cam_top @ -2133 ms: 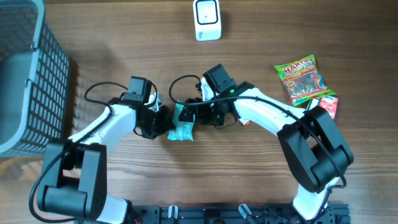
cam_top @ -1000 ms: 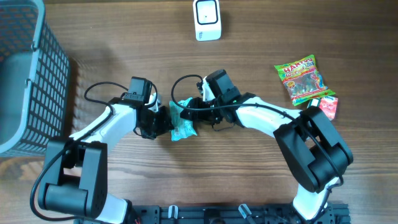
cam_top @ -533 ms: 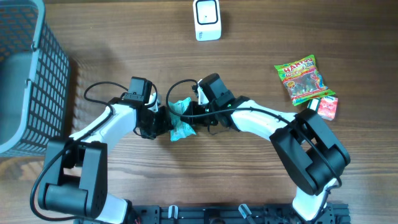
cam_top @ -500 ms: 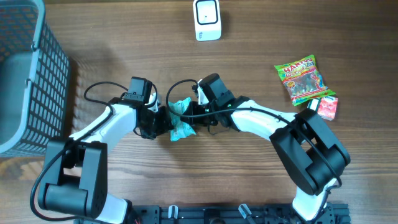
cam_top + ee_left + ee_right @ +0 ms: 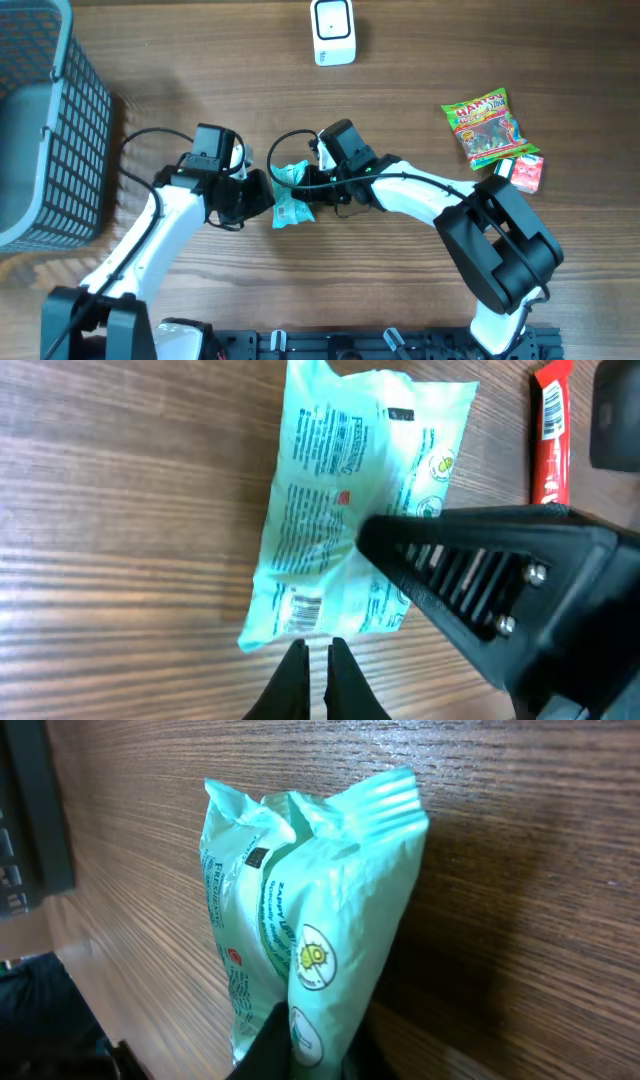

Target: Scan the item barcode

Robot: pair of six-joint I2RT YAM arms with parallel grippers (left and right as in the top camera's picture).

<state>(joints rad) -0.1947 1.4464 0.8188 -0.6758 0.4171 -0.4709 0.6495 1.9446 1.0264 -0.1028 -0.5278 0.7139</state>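
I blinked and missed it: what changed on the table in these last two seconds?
The right arm slid left and its jaws shut on the green packet. The left arm shifted leftward, jaws shut. Scanner, candy bag and basket unmoved.

One each: scanner (image 5: 333, 30), basket (image 5: 60, 120), packet (image 5: 290, 205), bag (image 5: 488, 128), bar (image 5: 527, 172).

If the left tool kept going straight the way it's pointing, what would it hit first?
Most likely the green packet, whose near edge lies a little below the shut tips of the left tool. The exact height is unclear, so the tool could ride over the packet instead.
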